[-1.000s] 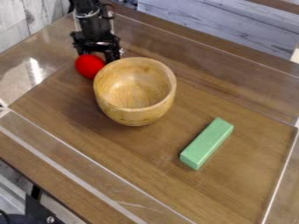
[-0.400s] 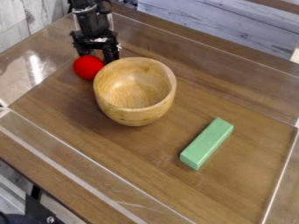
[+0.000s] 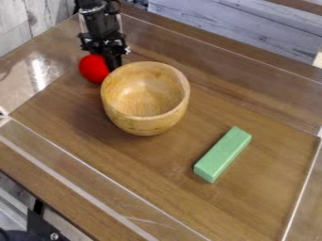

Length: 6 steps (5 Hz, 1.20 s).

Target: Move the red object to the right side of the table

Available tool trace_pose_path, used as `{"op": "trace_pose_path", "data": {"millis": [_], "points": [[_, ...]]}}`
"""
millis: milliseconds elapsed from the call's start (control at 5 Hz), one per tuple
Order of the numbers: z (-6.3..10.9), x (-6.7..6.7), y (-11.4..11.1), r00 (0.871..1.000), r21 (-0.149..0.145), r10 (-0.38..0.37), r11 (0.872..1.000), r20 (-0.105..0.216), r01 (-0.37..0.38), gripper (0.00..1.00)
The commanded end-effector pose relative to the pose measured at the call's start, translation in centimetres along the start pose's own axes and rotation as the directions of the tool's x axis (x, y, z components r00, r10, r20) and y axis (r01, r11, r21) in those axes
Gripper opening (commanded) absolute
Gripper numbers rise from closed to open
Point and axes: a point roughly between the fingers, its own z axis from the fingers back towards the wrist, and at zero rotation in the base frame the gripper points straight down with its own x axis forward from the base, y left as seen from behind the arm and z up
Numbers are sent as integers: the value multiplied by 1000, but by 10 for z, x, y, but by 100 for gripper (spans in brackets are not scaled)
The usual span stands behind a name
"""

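The red object (image 3: 90,70), a small glossy round fruit, lies at the far left of the table (image 3: 138,184), just left of the wooden bowl. My gripper (image 3: 101,59) points down at it from behind. Its black fingers (image 3: 116,49) are drawn in close against the fruit's upper far side, so the gripper is shut on it. The fingertips are partly hidden behind the fruit. The fruit still rests on the table.
A wooden bowl (image 3: 184,102) stands right next to the fruit in the middle of the table. A green rectangular block (image 3: 223,153) lies toward the right front. Low clear acrylic walls (image 3: 297,202) edge the tabletop.
The fingers stood wide apart over the fruit and have now closed in on it. The fruit has shifted slightly up and left. The arm has stayed in place.
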Motion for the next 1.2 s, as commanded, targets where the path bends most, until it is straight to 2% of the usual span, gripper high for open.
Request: {"op": "trace_pose_path", "data": {"millis": [0,200,400,600,800,1000], "points": [[31,3,-29,999,43,-30,999,34,28,0],[51,2,-60,998,69,-44,997,44,41,0],[65,8,-101,996,88,-69,994,57,64,0],[67,21,-142,992,91,-113,990,53,108,0],[68,27,-179,980,91,-193,978,39,189,0],[71,25,-215,961,104,-275,957,27,271,0]]}}
